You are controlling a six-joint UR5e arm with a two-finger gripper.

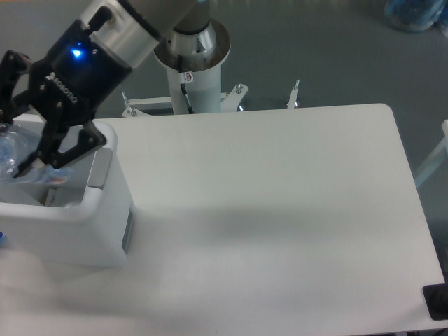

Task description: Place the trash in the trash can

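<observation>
My gripper hangs over the open top of the trash can, a large white bin with a grey panel on its right rim, at the table's left edge. The gripper is shut on a piece of trash, the crushed clear plastic bottle, which is partly cut off by the left edge of the frame. The bottle sits above the bin's inside, left of the grey panel. A pale object lies at the bottom of the bin; I cannot tell what it is.
The white table stretches right of the bin. The arm's base column stands behind the table's far edge. A dark object sits at the near right corner. A bluish bundle lies on the floor, top right.
</observation>
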